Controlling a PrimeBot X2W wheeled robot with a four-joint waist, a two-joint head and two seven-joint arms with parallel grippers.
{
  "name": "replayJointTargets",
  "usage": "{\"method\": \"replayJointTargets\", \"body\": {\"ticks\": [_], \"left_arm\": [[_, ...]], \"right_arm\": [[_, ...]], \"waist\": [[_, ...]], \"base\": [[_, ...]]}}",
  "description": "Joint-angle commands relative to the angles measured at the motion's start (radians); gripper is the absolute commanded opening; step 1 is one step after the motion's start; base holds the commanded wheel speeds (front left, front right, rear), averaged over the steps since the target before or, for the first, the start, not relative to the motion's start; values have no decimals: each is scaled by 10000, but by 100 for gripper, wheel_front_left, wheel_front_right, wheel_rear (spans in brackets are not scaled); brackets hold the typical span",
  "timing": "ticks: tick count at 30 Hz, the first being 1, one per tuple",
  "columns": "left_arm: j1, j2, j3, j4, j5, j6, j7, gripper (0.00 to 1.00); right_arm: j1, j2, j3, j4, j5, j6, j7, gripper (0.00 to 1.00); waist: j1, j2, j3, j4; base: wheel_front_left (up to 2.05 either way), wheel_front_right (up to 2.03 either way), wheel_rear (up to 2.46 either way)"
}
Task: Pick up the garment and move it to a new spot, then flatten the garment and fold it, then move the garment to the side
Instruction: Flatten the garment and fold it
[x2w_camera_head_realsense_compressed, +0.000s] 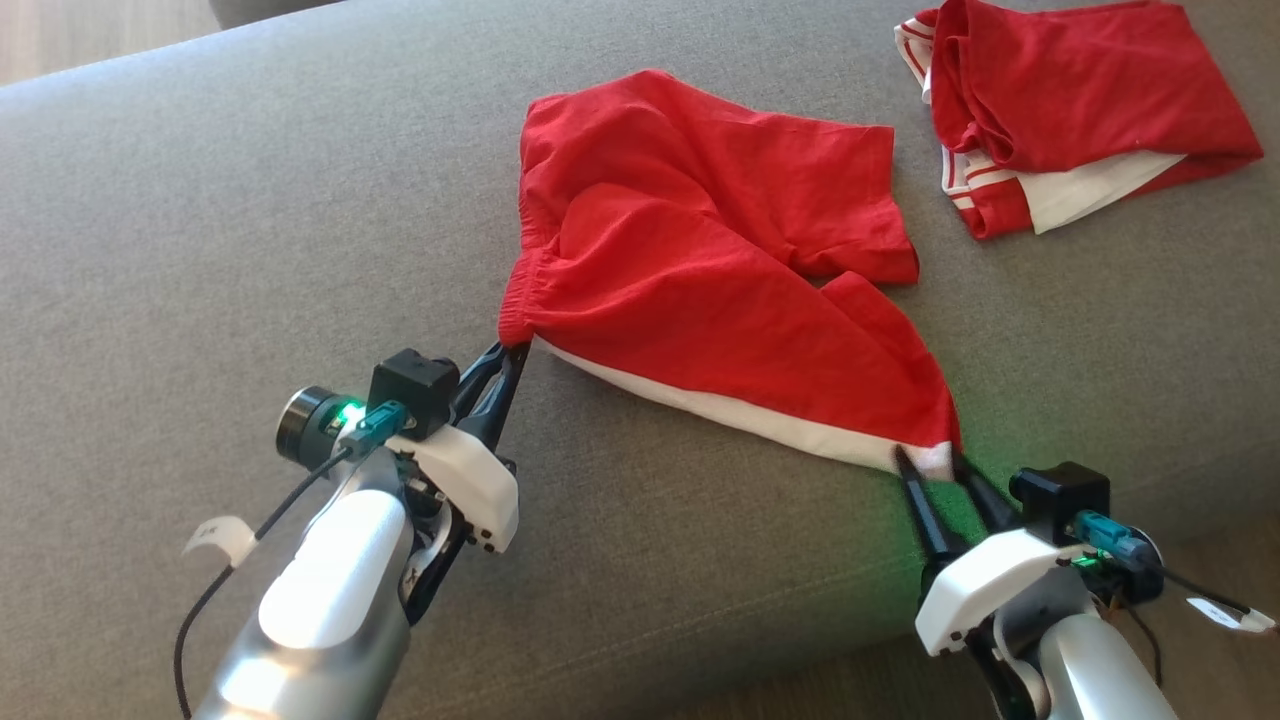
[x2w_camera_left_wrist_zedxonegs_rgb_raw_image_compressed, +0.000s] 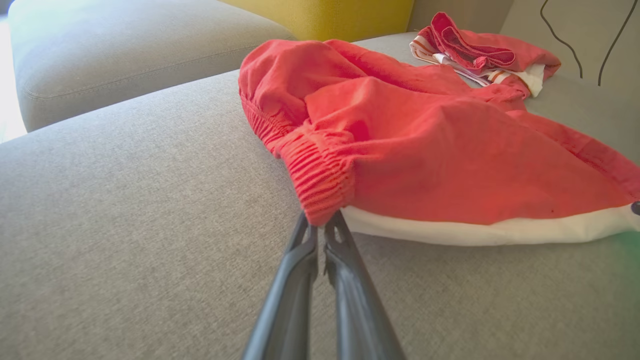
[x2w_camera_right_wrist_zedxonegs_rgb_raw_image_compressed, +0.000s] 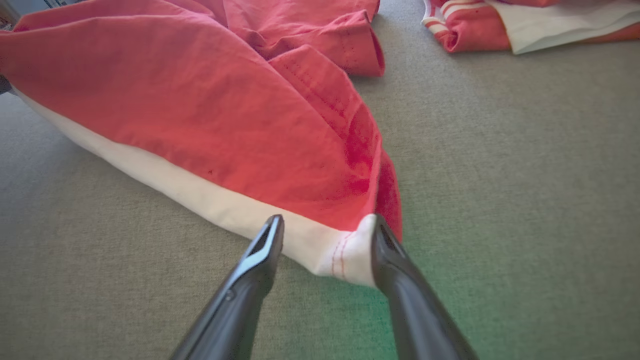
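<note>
Over at the far right of the grey cushion (x2w_camera_head_realsense_compressed: 250, 250), the garment (x2w_camera_head_realsense_compressed: 1080, 90) is lying folded in a compact packet, with striped trim and a bit of white peeking out from under the red. It's sitting well apart from both arms. It's looking soft, light and limp, so I'm judging it's going to sag and crease from any single pinch. The striped edge or a hem corner is offering the cleanest hold, ideally two corners at once.

Nearer in, though, the red shorts (x2w_camera_head_realsense_compressed: 700, 250) are taking all the attention. The left gripper (x2w_camera_head_realsense_compressed: 508, 350) is clamping tight on the elastic waistband corner, drawing that edge taut. The right gripper (x2w_camera_head_realsense_compressed: 930, 458) is sitting with its fingers spread, straddling the white hem corner without pinching it. Those shorts are lying between the arms and the garment, so I'm reckoning they're needing to be dealt with first. A yellow cushion (x2w_camera_left_wrist_zedxonegs_rgb_raw_image_compressed: 325, 15) is showing beyond, out of the way.
</note>
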Motion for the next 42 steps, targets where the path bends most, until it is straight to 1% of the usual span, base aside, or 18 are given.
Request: {"method": "replayJointTargets", "body": {"ticks": [1,6,10,14,16,18,21,23,24,28,31,34,38,42], "left_arm": [[-214,160,419,-235,-19,-59,-51,0],[-144,109,539,-222,-75,-49,-51,0],[-4,73,471,-152,-247,-54,-51,0],[87,46,68,-195,-900,-56,8,0],[76,83,-146,-418,-1430,-57,129,0],[48,160,-341,-771,-1996,-57,378,0],[-72,478,-817,-1527,-2744,-58,968,0],[-156,633,-797,-2115,-3414,-58,1429,0],[-156,633,-797,-2115,-3414,-58,1429,0],[-458,943,-508,-3409,-4300,-42,2480,0],[-603,987,-59,-4455,-4937,187,3059,0],[-657,842,713,-5588,-5798,749,3399,0],[-529,959,1098,-6942,-6299,1320,4009,0],[-194,1114,1258,-7931,-6444,1814,4360,0]], "right_arm": [[104,-104,166,-295,-104,-4,43,0],[85,-104,-97,-483,-282,-4,68,0],[-18,-104,-284,-914,-478,-4,-8,0],[-252,-141,-378,-1659,-809,-4,-133,0],[-423,-245,-412,-2123,-834,-4,-204,0],[-632,-464,-417,-2555,-844,-4,-251,0],[-981,-820,-454,-3110,-890,-4,-228,0],[-1241,-1033,-437,-3436,-917,-4,-102,0],[-1241,-1033,-437,-3436,-917,-4,-102,0],[-1838,-1368,-498,-4090,-937,-4,218,0],[-2214,-1480,-583,-4543,-987,-4,472,0],[-2473,-1524,-598,-5049,-944,-4,723,0],[-2566,-1470,-672,-5737,-776,-4,1161,0],[-2511,-1372,-659,-6321,-684,-4,1634,0]], "waist": [[0,0,-22,30],[0,0,-164,171],[0,0,-444,352],[0,0,-870,574],[0,0,-1111,711],[0,0,-1410,868],[0,0,-1952,1135],[0,0,-2273,1301],[0,0,-2273,1301],[0,0,-2663,1640],[0,0,-2902,1865],[0,0,-3067,2073],[0,0,-3157,2347],[0,0,-3094,2582]], "base": [[0,0,0],[0,0,0],[0,0,0],[0,0,0],[0,0,0],[0,0,0],[0,0,0],[0,0,0],[0,0,0],[0,0,0],[0,0,0],[0,0,0],[0,0,0],[0,0,0]]}}
